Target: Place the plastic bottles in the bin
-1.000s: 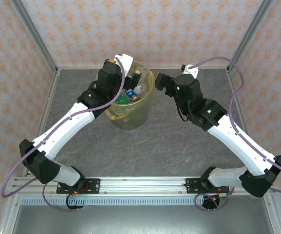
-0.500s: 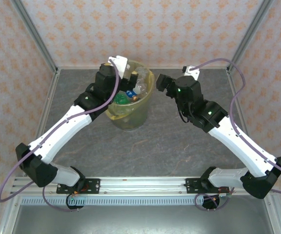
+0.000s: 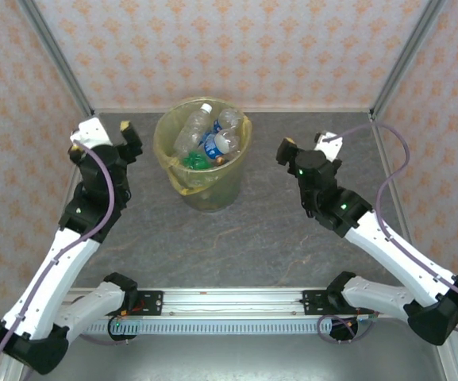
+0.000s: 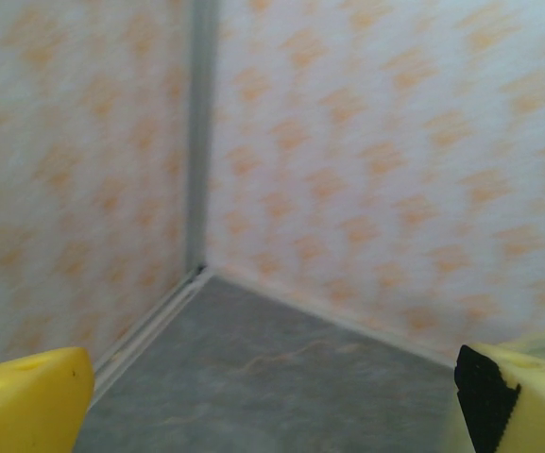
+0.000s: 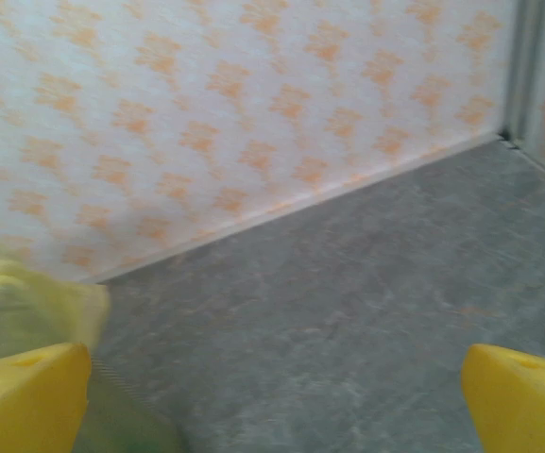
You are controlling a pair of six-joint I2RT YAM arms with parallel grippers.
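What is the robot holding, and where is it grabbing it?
Nothing is held. The left pincer and right pincer are both open and empty.

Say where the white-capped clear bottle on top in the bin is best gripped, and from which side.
The white-capped bottle lies slanted on the other bottles, cap toward the far rim, and the wall of the bin blocks any sideways approach. So probably grip across its body just below the cap, coming down from above.
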